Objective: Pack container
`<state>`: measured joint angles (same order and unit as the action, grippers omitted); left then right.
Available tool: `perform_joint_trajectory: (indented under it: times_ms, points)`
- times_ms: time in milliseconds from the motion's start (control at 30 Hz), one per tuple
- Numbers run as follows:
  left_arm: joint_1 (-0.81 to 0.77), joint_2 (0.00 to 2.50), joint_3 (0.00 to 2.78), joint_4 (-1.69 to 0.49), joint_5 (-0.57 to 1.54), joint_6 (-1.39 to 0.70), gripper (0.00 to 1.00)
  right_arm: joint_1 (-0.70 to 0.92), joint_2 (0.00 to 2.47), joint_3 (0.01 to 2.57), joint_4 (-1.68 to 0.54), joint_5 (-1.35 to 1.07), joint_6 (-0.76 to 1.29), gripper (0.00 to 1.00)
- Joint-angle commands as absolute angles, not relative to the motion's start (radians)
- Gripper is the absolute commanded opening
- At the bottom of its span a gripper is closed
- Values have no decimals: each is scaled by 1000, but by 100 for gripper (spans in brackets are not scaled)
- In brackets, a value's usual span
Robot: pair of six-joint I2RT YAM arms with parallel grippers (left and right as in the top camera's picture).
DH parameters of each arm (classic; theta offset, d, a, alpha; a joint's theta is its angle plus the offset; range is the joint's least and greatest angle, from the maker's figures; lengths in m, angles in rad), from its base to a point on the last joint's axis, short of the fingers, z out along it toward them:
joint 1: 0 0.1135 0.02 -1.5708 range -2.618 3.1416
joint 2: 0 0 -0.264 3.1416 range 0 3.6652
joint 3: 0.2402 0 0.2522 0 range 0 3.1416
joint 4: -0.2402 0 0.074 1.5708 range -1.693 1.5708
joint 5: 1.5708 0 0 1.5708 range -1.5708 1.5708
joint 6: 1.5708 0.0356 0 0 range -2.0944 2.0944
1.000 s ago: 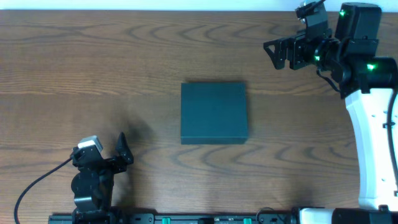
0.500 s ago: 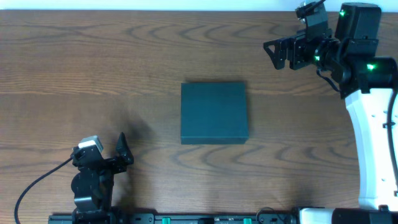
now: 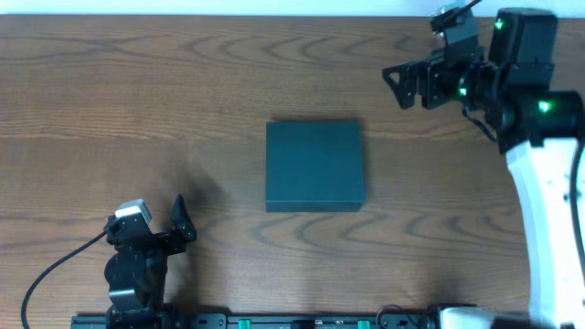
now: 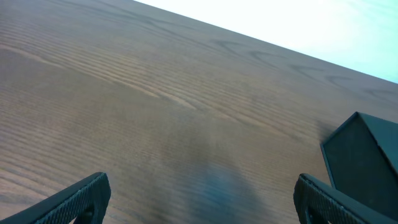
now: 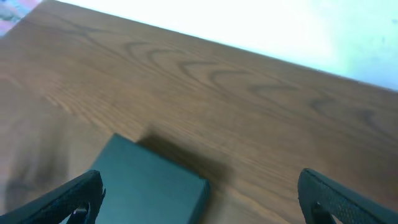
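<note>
The container (image 3: 314, 166) sits closed at the middle of the surface (image 3: 137, 110), flap down, square to the edges. The left gripper (image 3: 180, 222) hangs near the front left corner, jaws spread wide, holding nothing. The right gripper (image 3: 400, 82) hovers at the far right, likewise wide and empty. Both are well apart from the container. Risk: a lone finger prying at the flap would likely shove the unbraced container across the smooth wood. Nothing to pack is visible, and nothing obstructs either approach.
</note>
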<state>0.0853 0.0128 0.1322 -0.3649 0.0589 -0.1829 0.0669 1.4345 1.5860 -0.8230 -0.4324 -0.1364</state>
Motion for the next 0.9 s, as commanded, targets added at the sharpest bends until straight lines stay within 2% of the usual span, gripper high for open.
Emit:
perform_joint_trajectory:
  times_ms: [0,67,233,433,567,867]
  points:
    - [91,4,109,-366,42,-168,95,115,1247,1510,-801,-362,-200,99]
    - [91,4,109,-366,42,-168,95,135,1137,1398,-762,-318,-228,99]
    - [91,4,109,-366,42,-168,95,156,783,929,-518,-319,-229,99]
    - [91,4,109,-366,42,-168,95,159,388,475,-411,-365,-229,99]
    - [91,4,109,-366,42,-168,95,159,216,324,-412,-397,-228,99]
    - [91,4,109,-366,42,-168,95,162,69,177,-438,-397,-229,99]
